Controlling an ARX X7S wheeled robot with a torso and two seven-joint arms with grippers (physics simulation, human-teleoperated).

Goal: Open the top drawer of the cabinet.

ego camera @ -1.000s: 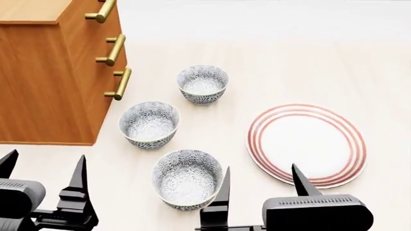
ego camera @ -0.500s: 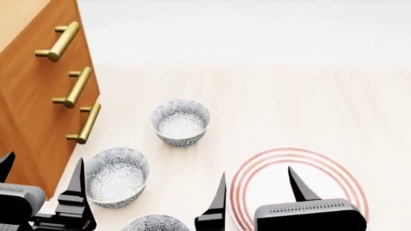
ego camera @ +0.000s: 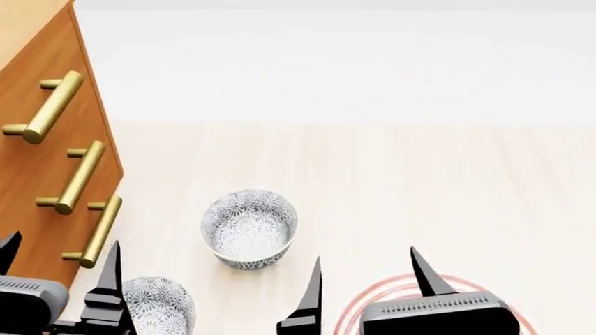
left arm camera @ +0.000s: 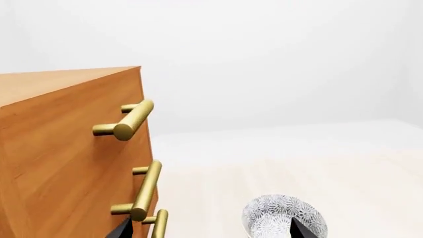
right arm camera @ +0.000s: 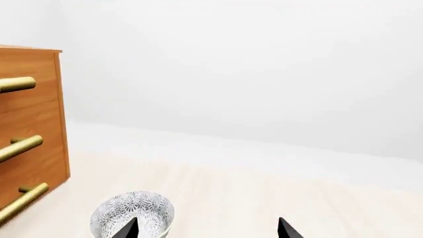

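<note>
Three brass bar handles line the front of the orange-brown wooden cabinet (ego camera: 42,174) at the left edge of your head view, and the uppermost marks the top drawer (ego camera: 38,112), which sits flush and shut. Your left wrist view shows the cabinet's lighter top face and the top handle end-on; your right wrist view shows the three handles from the side, each cut off by the frame edge. Only the head view gives you both grippers: the left gripper (ego camera: 58,279) with its black fingers spread and nothing between them, the right gripper (ego camera: 365,283) likewise released, both low in the frame with their bodies cropped. A patterned grey-and-white bowl (ego camera: 248,229) stands on the pale wooden surface (ego camera: 419,188) between the grippers and beyond them; a second patterned bowl (ego camera: 156,307) is half hidden behind the left fingers, and the red-ringed plate (ego camera: 391,293) shows only as arcs behind the right gripper. The top drawer lies ahead of and above your left gripper, well apart from it.
</note>
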